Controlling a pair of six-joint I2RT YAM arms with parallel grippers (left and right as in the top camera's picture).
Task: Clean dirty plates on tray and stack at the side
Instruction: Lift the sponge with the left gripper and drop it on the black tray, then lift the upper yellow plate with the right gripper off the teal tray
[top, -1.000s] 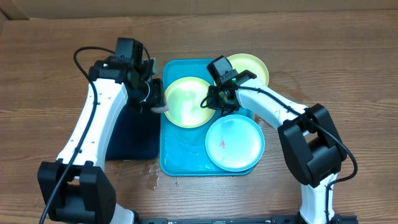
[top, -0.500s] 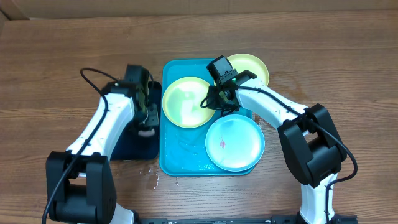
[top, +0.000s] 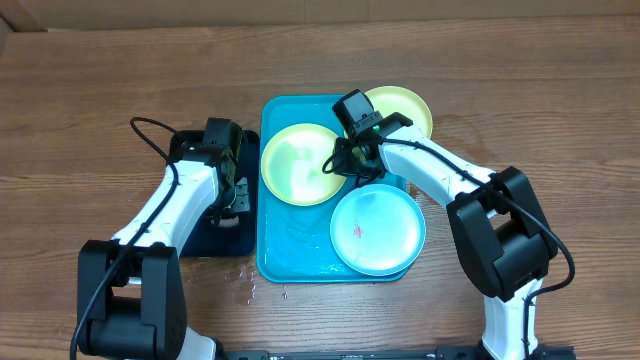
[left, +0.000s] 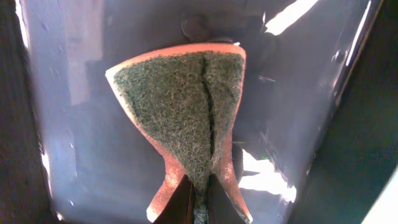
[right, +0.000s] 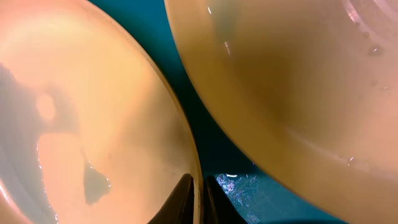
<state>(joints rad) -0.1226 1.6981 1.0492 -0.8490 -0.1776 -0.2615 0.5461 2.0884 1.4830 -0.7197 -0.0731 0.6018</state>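
I see a matt, grained wood table (top: 560, 90). The tray (top: 290, 245) is glossy turquoise plastic, wet in patches. The plates (top: 295, 165) look smooth and shiny. My sponge (left: 180, 106) shows a coarse green scouring face on orange foam, over the dark tray (left: 81, 143), slick and reflective.

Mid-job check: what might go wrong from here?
1. The right gripper pinches only the thin rim of the left lime-green plate; it may slip out.
2. The left gripper holds the sponge by one folded end; scrubbing may pull it loose.
3. The light-blue plate overhangs the turquoise tray; the right arm may nudge it off.
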